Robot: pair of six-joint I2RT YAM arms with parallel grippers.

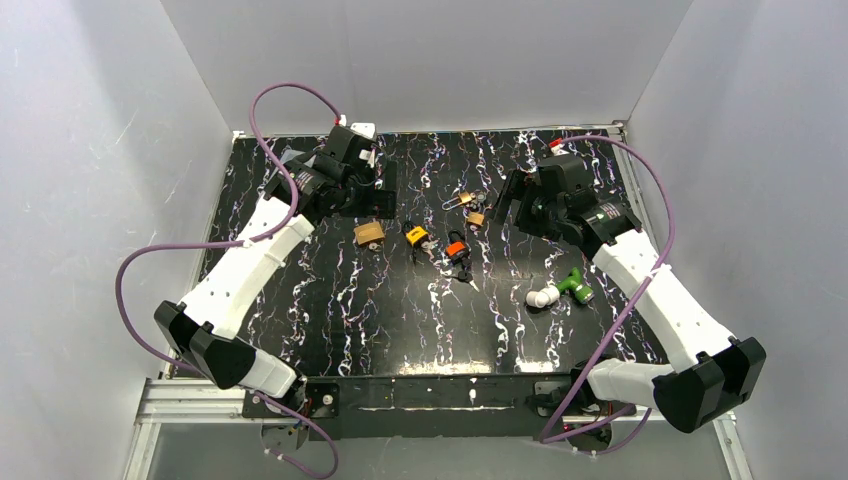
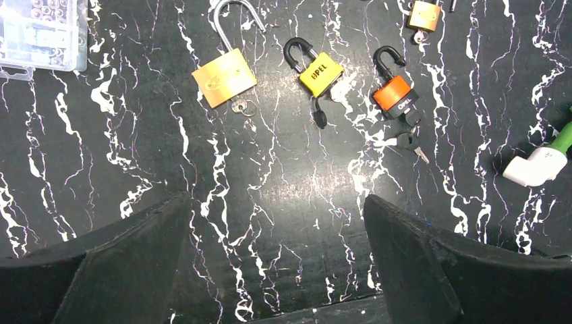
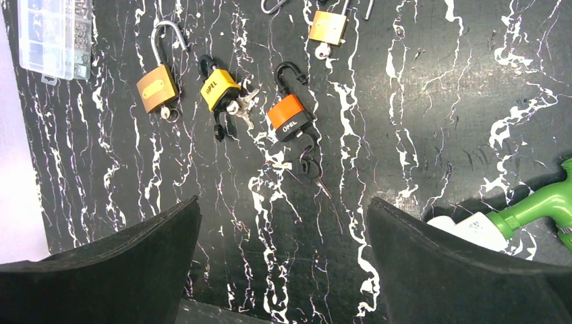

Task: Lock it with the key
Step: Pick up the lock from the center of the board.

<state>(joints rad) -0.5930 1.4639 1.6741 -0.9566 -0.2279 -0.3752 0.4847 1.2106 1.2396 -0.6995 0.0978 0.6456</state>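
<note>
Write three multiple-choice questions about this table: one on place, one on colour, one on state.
1. What lies between the large brass padlock and the orange padlock?
A a blue padlock
B the yellow padlock
C nothing

2. The pipe fitting is:
A green and white
B red
C all black

3. The large brass padlock's shackle is:
A shut
B removed
C open

Answers:
1. B, the three lie in one row with yellow in the middle.
2. A, green body, white elbow.
3. C, one end stands free of the body.
</note>
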